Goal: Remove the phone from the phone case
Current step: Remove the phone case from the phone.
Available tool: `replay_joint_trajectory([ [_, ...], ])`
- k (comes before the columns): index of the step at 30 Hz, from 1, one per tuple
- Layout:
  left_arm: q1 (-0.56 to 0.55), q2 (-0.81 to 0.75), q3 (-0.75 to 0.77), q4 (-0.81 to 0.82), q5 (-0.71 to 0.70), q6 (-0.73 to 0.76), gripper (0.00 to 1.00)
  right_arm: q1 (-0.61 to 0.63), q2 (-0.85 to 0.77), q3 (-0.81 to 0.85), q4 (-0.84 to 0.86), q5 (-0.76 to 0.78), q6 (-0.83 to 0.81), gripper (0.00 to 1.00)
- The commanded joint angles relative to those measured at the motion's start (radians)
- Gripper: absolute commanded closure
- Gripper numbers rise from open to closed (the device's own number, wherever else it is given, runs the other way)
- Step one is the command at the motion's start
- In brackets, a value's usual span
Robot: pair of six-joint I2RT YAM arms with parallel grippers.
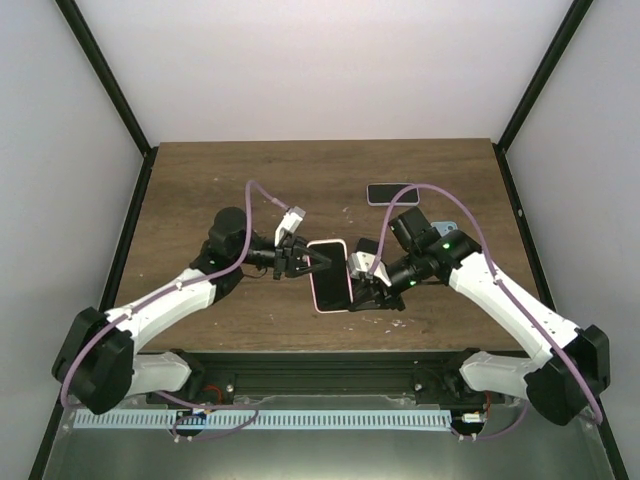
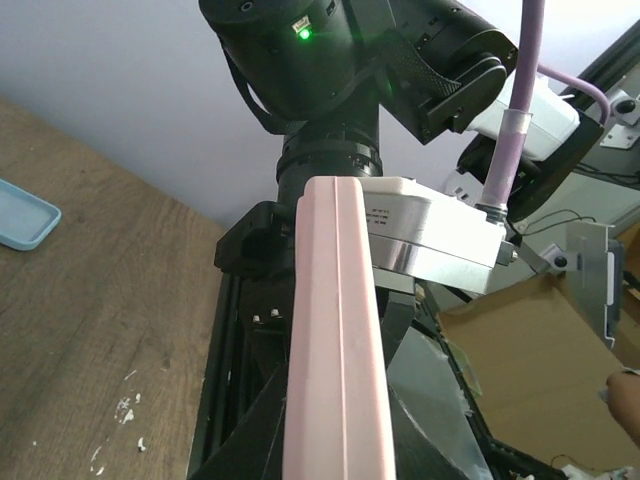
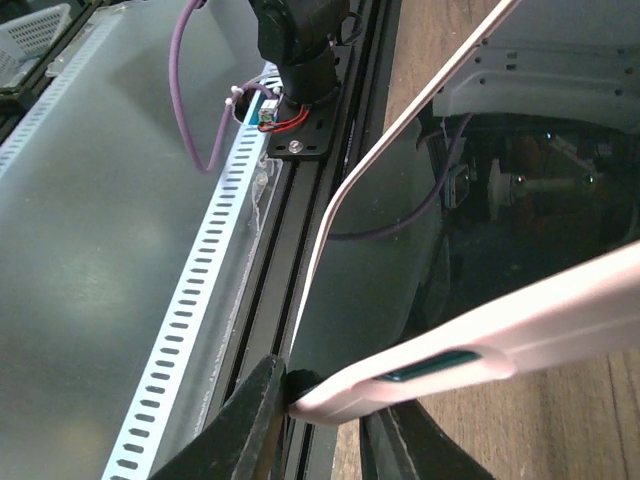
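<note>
A phone in a pink case (image 1: 330,275) is held above the table between both grippers. My left gripper (image 1: 303,262) is shut on its left long edge; in the left wrist view the pink case edge (image 2: 335,330) runs up from between the dark fingers (image 2: 240,440). My right gripper (image 1: 362,290) is shut on the case's near right corner. In the right wrist view that pink corner (image 3: 400,375) sits between the two fingers (image 3: 255,420), with the dark screen (image 3: 400,250) above it. The phone sits inside the case.
A second dark phone with a pink rim (image 1: 393,193) lies at the back of the wooden table (image 1: 200,190). A light blue case (image 1: 447,227) lies behind the right arm and also shows in the left wrist view (image 2: 22,212). The slotted rail (image 3: 190,320) runs along the near edge.
</note>
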Motion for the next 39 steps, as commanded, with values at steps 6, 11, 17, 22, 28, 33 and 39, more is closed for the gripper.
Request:
replay_joint_trajectory([
  [6,0.007,0.101,0.012,0.147,-0.043,-0.167,1.0,0.04,-0.079,-0.003,0.234,-0.04,-0.079,0.8],
  [11,0.008,0.138,-0.003,0.226,-0.03,-0.223,1.0,0.04,-0.09,-0.013,0.304,-0.03,-0.056,0.8],
  [17,0.007,0.165,-0.003,0.283,-0.007,-0.273,1.0,0.04,-0.085,-0.034,0.348,0.006,-0.074,0.8],
  [22,0.007,0.178,0.012,0.262,0.007,-0.279,1.0,0.042,-0.088,-0.049,0.364,0.027,-0.104,0.8],
  [28,0.006,0.184,0.026,0.171,0.016,-0.237,1.0,0.042,-0.083,-0.048,0.367,0.058,-0.144,0.79],
  [33,0.006,0.198,0.025,0.195,0.031,-0.265,1.0,0.042,-0.07,-0.041,0.379,0.108,-0.179,0.79],
  [39,0.001,0.217,0.03,0.223,0.059,-0.293,1.0,0.042,-0.049,-0.017,0.405,0.146,-0.189,0.8],
])
